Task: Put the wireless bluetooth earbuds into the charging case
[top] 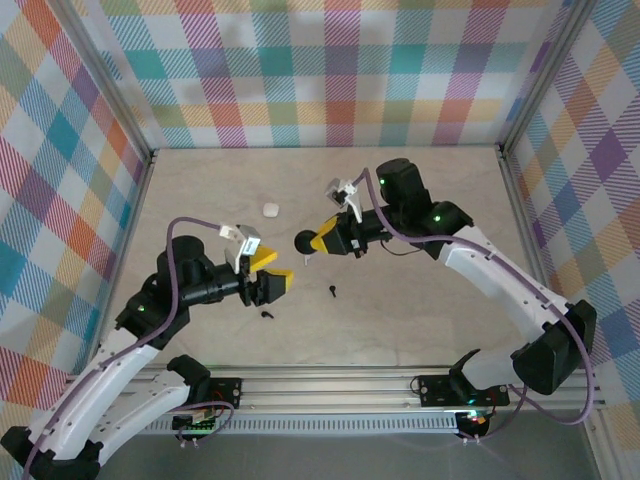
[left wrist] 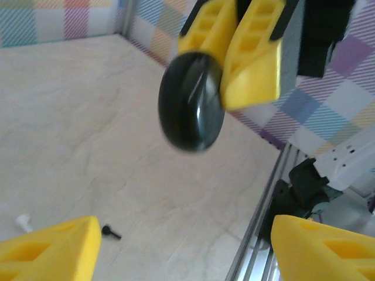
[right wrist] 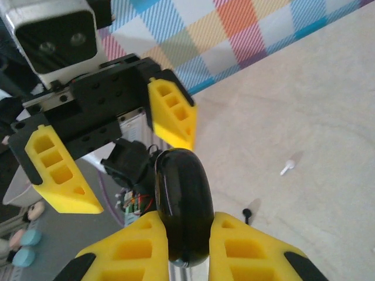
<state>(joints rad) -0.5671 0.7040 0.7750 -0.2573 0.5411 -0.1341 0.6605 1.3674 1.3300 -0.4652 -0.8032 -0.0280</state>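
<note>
A glossy black charging case (right wrist: 183, 205), lid closed, hangs above the table with my right gripper (right wrist: 187, 237) shut on its lower end. From above, the case (top: 302, 241) sticks out left of the right gripper (top: 318, 243). My left gripper (top: 272, 272) faces it from a short way off, open with nothing between its yellow fingers (left wrist: 55, 249). It looks straight at the case (left wrist: 192, 102). One black earbud (top: 331, 291) lies on the table under the case and another (top: 266, 314) below the left gripper. A white earbud (right wrist: 287, 167) lies near a black one (right wrist: 246, 215).
A small white rounded object (top: 270, 209) sits on the table behind the grippers. Plaid walls with aluminium posts (top: 512, 190) fence the table on three sides. A metal rail (top: 330, 385) runs along the near edge.
</note>
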